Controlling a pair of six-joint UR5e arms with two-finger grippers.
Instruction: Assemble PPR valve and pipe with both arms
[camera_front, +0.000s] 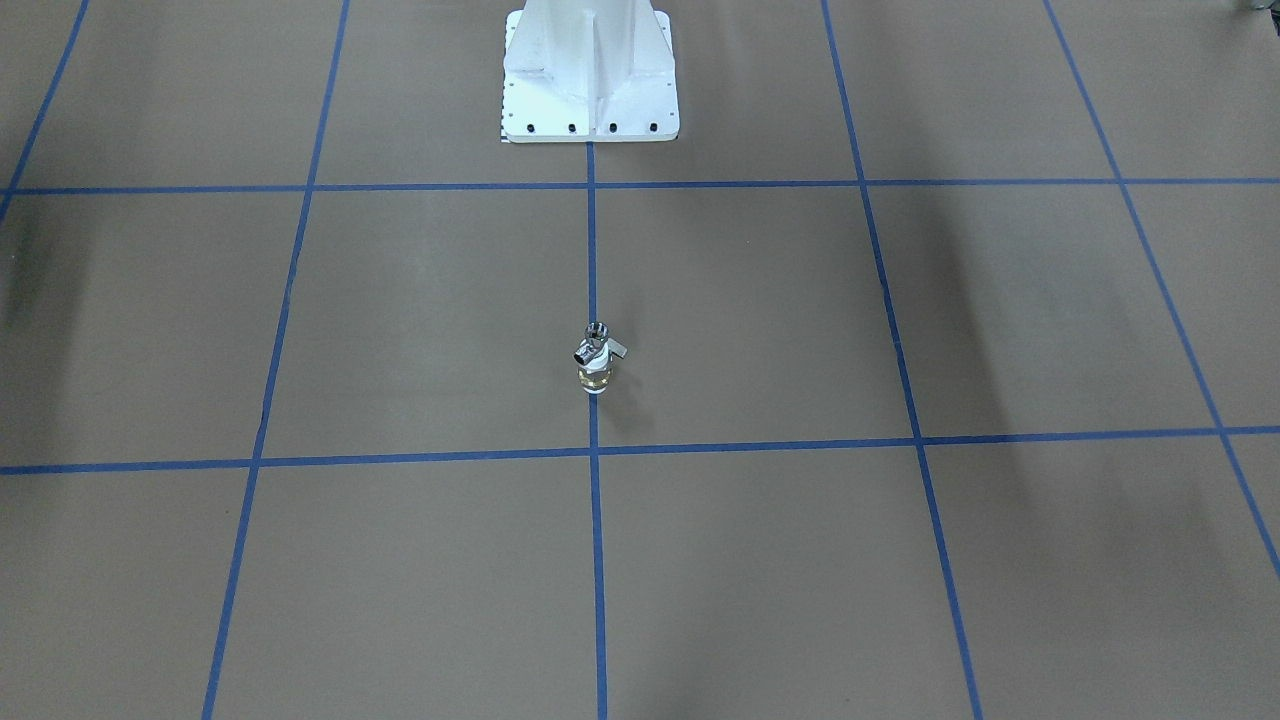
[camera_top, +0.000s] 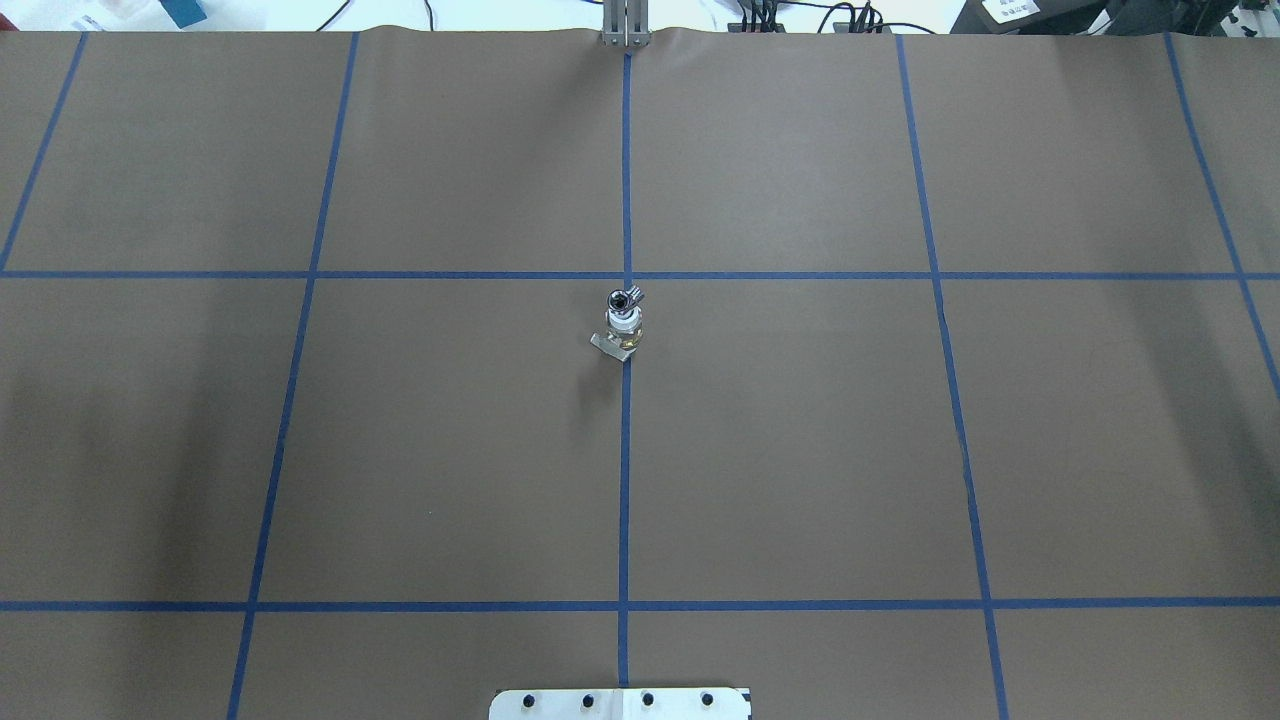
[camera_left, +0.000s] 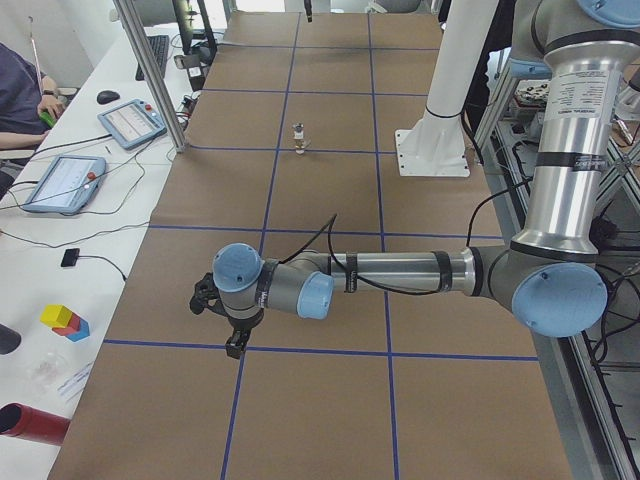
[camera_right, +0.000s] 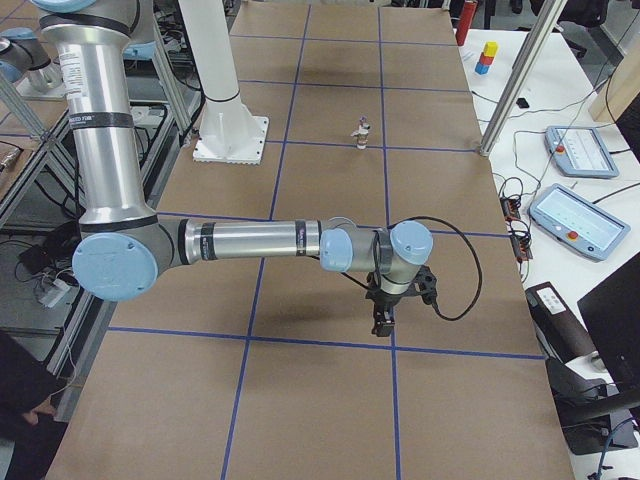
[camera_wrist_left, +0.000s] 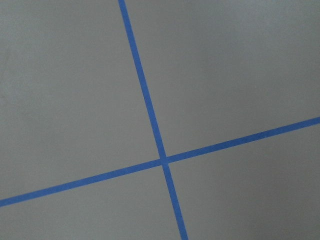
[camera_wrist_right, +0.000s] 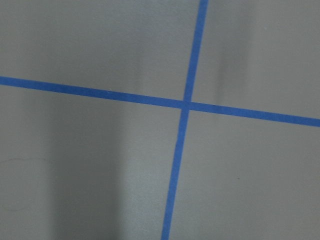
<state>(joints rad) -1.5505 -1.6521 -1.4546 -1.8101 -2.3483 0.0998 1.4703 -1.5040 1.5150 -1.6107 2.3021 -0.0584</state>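
**Desk:** What is standing mid-table?

**Photographer:** One PPR valve (camera_front: 594, 376) is standing upright on the blue centre tape line (camera_front: 597, 560). One pipe (camera_front: 597, 330) is sitting on top of it, touching. They are looking joined, though how firmly is not showing.

**Desk:** And the arms?

**Photographer:** Two. The left arm (camera_left: 400, 272) is reaching over one end of the table (camera_front: 300, 330) and the right arm (camera_right: 250, 242) over the other, both well apart from the stack. The left gripper (camera_left: 233, 345) and right gripper (camera_right: 381, 325) are pointing down over bare paper with neither piece in them. How far their fingers are parted, I cannot tell.

**Desk:** What is threatening the result?

**Photographer:** The narrow stack is looking top-heavy, with its lever (camera_front: 619, 350) jutting sideways. An arm brushing it in passing, or a knock to the table, could be tipping it over and perhaps pulling a loose joint apart.
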